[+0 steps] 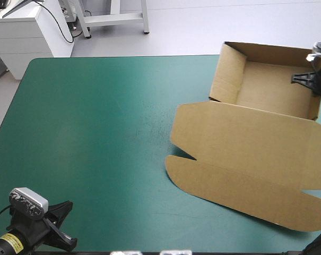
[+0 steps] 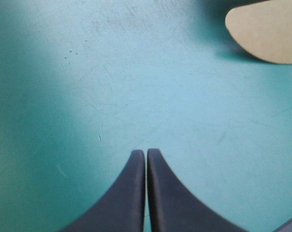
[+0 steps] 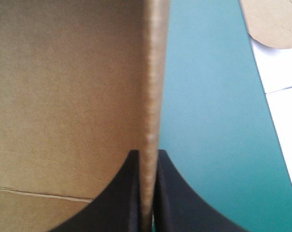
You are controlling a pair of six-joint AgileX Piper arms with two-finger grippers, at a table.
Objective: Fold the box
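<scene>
The brown box stands at the table's right as an open tray with raised walls, its lid lying flat toward the near edge. My right gripper is at the tray's right wall, far right of the table. In the right wrist view its fingers are shut on that wall's upper edge, the board running straight between them. My left gripper sits at the table's near left corner, shut with nothing in it. A rounded lid flap shows ahead of it.
The teal-green cover lies bare across the table's left and middle. A white cabinet and a table frame stand beyond the far edge. In the right wrist view a piece of brown board shows past the table's edge.
</scene>
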